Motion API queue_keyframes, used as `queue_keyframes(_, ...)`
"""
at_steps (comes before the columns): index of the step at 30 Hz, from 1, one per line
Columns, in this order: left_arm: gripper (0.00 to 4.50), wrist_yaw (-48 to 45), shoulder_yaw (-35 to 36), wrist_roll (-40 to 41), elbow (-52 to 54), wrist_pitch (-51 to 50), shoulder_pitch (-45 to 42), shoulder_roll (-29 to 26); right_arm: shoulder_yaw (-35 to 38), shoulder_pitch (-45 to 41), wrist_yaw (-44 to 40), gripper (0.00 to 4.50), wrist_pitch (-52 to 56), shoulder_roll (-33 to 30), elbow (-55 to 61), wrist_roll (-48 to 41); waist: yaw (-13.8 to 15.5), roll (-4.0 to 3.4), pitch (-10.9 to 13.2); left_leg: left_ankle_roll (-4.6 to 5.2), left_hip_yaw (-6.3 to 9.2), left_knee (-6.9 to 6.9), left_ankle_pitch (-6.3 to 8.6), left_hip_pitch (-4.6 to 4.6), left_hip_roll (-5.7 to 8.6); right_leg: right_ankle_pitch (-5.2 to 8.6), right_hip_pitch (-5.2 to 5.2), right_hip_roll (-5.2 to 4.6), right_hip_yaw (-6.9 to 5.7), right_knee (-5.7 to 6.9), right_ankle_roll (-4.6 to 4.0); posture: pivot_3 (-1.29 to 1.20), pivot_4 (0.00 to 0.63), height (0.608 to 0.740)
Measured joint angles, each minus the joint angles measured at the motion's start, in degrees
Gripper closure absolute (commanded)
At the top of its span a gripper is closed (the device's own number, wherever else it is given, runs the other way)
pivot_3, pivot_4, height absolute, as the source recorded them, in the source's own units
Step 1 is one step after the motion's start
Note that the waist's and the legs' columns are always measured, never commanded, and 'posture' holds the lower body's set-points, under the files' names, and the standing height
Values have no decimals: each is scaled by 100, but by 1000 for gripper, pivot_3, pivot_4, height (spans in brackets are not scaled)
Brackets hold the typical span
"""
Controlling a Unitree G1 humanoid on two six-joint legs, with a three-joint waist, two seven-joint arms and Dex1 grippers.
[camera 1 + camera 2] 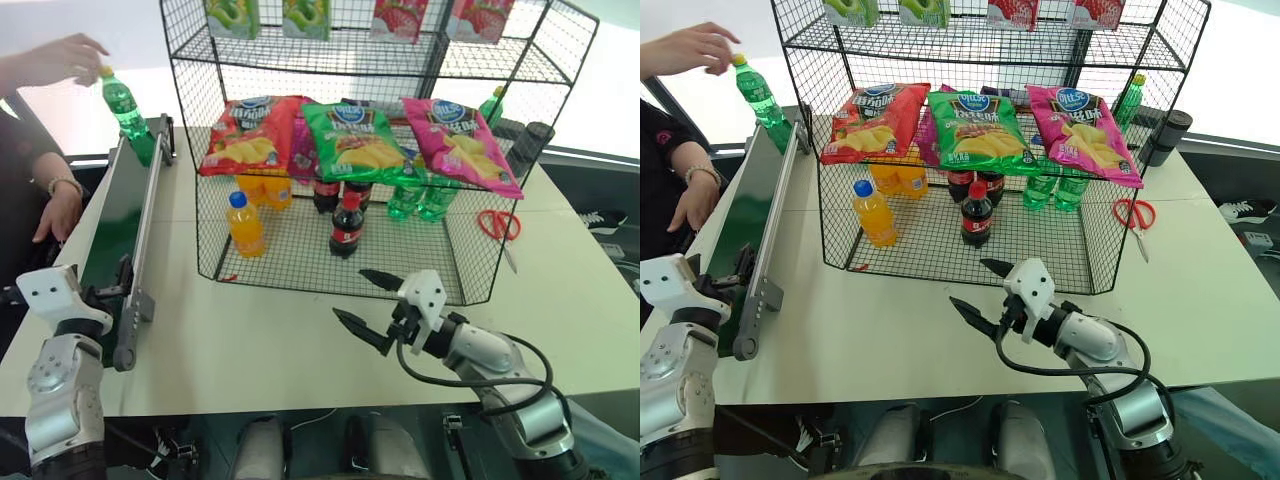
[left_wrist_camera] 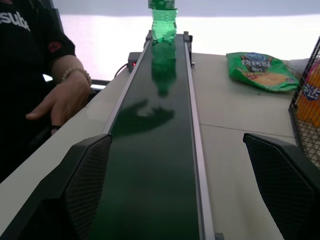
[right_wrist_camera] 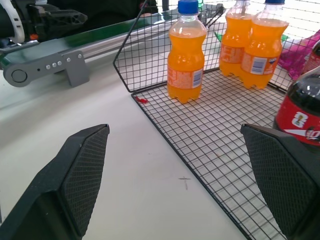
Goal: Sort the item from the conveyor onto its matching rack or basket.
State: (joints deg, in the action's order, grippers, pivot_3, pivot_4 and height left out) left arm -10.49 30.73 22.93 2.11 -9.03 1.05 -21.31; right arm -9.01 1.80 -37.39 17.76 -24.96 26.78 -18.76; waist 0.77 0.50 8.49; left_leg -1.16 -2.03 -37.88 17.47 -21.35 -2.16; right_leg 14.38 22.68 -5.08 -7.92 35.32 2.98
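We look down over a pale table (image 1: 300,350) from the robot's head. Along its left side runs the conveyor (image 1: 115,225), a long dark green belt with grey side rails. At the belt's far end the green soda bottle (image 1: 124,103) stands upright, its yellow cap under the fingers of a person's hand (image 1: 55,60). The person's other hand (image 1: 57,212) rests by the belt's outer rail.

In the middle of the table stands the black wire rack (image 1: 380,150). On its bottom tier we see orange-drink bottles (image 1: 245,224) to the left, cola bottles (image 1: 346,226) in the middle and green bottles (image 1: 420,198) to the right. Three chip bags (image 1: 352,137), red, green and pink, lie on the tier above. Red-handled scissors (image 1: 500,226) lie on the table just right of the rack.

Our left gripper (image 2: 192,187) sits at the belt's near end, pointing along it towards the bottle, its jaws spread wide and empty. Our right gripper (image 1: 372,307) hovers over the table just in front of the rack, its jaws also spread and holding nothing. From its wrist, the nearest orange-drink bottle and a cola bottle show just ahead.
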Motion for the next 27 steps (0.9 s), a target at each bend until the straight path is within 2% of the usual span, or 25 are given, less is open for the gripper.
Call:
queue_keyframes(11,0,2,-2,-70,-660,463,-84,17,-73,3,7,109,-190,90,-131,121,-1,1,-1,0,0,0,0,0,0,0,1,-1,-2,0,0,0,150,735)
queue_keyframes(27,0,-191,156,-54,-1032,842,-71,-14,-133,-42,-80,109,-188,114,-176,115,-2,2,-1,0,0,0,0,0,-2,0,2,-2,-2,0,0,0,150,735)
